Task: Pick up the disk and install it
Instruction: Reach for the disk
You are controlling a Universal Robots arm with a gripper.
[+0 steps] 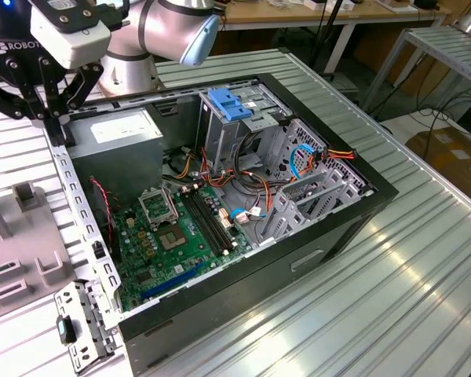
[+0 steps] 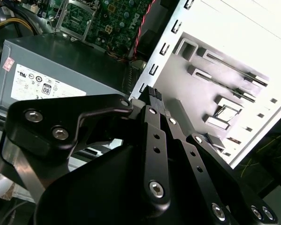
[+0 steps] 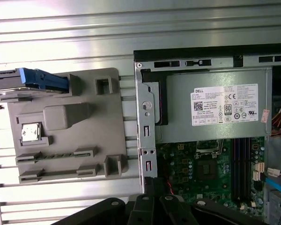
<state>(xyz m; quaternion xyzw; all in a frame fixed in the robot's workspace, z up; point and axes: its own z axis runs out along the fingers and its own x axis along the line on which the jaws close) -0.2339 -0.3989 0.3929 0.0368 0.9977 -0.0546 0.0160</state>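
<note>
While the arm (image 1: 165,31) hangs over the open case (image 1: 330,228) in the exterior view, the gripper (image 1: 51,118) sits above the case's perforated rail (image 1: 78,212), just beside the power supply (image 1: 125,129). Its links converge to a point, so it's clenched and holding nothing. Blue bracket (image 1: 228,102) sits on top of the drive cage (image 1: 243,133) with no drive in it. Motherboard (image 1: 180,236) lies exposed on the case floor. Grey fixture plate (image 1: 16,267) lies on the slatted table (image 1: 361,298), on the exterior view's left of the case. The second wrist view confirms it: fingertips (image 2: 152,93) are pressed together with nothing between them. They are poised over the rail (image 2: 164,51), with the power supply (image 2: 42,79) on one side and the fixture plate (image 2: 234,93) on the other. In the first wrist view the disk (image 3: 37,79) is at a corner of the fixture plate (image 3: 84,140), on the side away from the case. Its blue carrier end is visible and its body runs out of frame. It is well apart from the gripper (image 3: 154,206), which hangs over the rail (image 3: 147,140) between plate and motherboard (image 3: 206,168). Can't tell whether the disk is seated in a slot or just resting on the plate.
</note>
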